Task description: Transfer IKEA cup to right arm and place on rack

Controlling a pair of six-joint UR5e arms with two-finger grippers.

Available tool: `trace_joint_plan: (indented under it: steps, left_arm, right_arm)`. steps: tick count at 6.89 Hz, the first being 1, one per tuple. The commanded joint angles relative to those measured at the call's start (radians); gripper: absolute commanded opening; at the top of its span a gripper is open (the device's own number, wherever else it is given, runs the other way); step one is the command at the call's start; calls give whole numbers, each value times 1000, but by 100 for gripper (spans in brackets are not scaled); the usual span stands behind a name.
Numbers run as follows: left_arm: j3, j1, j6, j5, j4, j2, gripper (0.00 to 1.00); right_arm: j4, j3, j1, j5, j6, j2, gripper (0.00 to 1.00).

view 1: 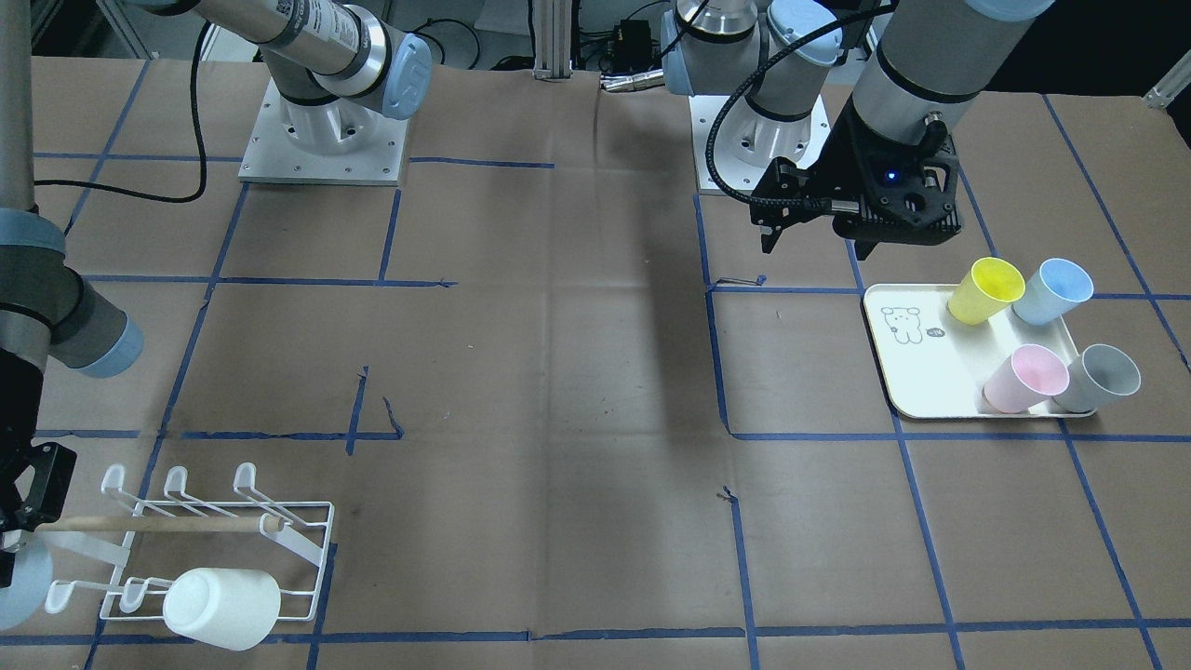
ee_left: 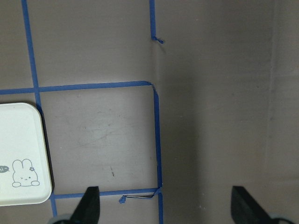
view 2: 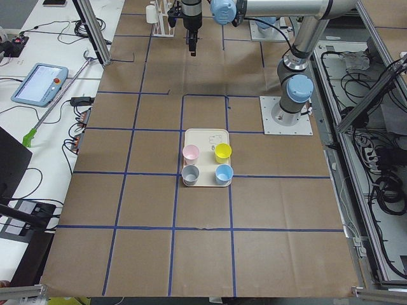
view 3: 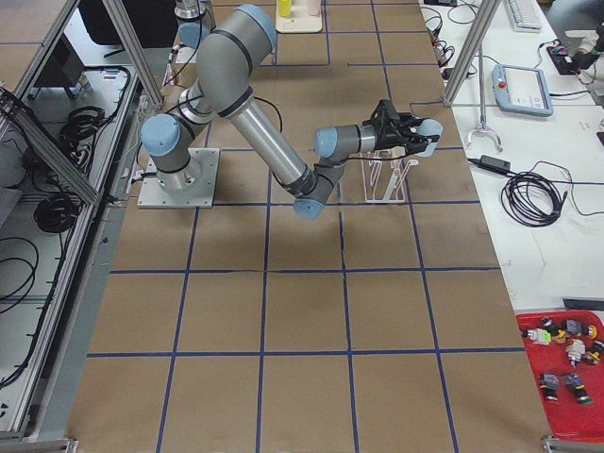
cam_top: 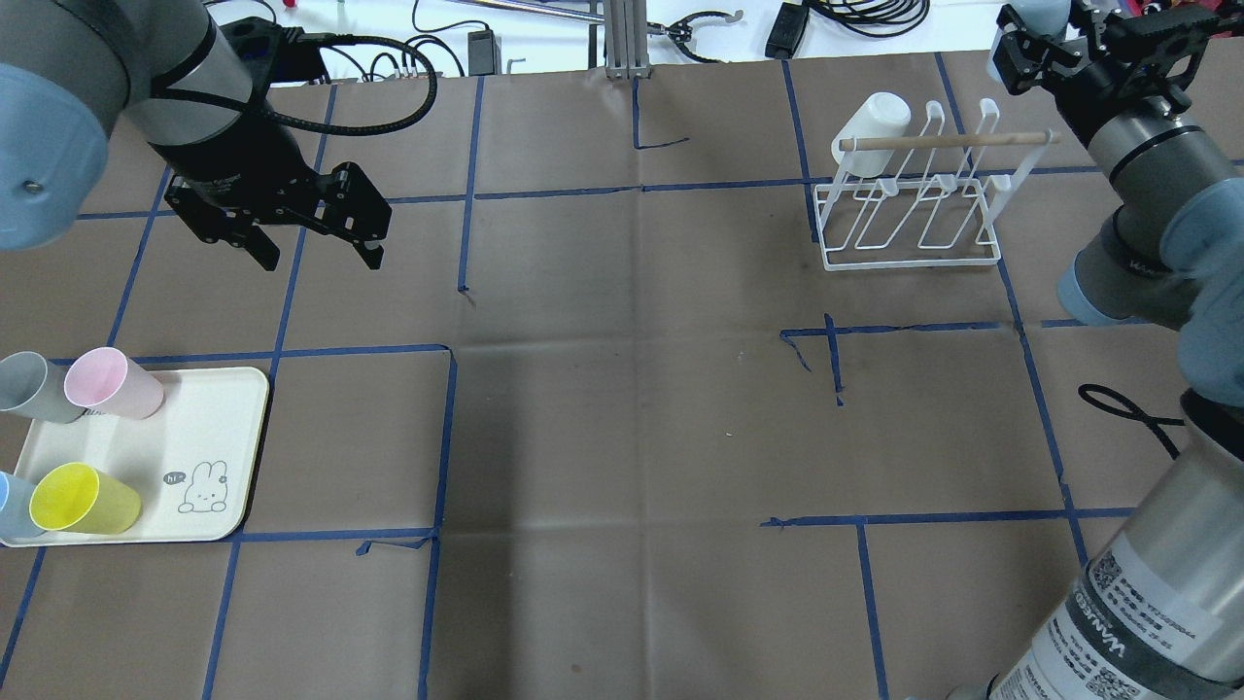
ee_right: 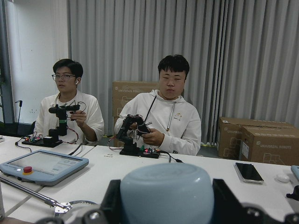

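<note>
The right arm's fingers (ee_right: 219, 200) are pinching a pale blue plastic cup (ee_right: 167, 196) just beside the low white wire rack (cam_top: 952, 141), apparently staging it for hanging. The left arm's fingers (cam_top: 369, 243), spread and empty, are hovering near the cream tray (cam_top: 194, 408).

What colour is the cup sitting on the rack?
The cup is white; the front-facing view shows it best.

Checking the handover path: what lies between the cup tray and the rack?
Only taped brown paper between tray and rack, per the overhead view.
</note>
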Motion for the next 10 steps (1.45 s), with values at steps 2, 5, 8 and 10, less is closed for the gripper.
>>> trace_joint_plan:
  steps: [2, 5, 8, 10]
  left_arm:
    - [0, 0, -4, 11, 2, 0, 99]
    - [-1, 0, -4, 11, 4, 2, 99]
    - [0, 0, -4, 11, 10, 2, 99]
    - [0, 0, -4, 11, 12, 2, 99]
  right_arm:
    - [-4, 9, 0, 0, 0, 35, 8]
    - [-16, -16, 0, 0, -1, 61, 8]
    - [-53, -8, 8, 2, 2, 81, 8]
    - [-57, -7, 8, 2, 6, 90, 8]
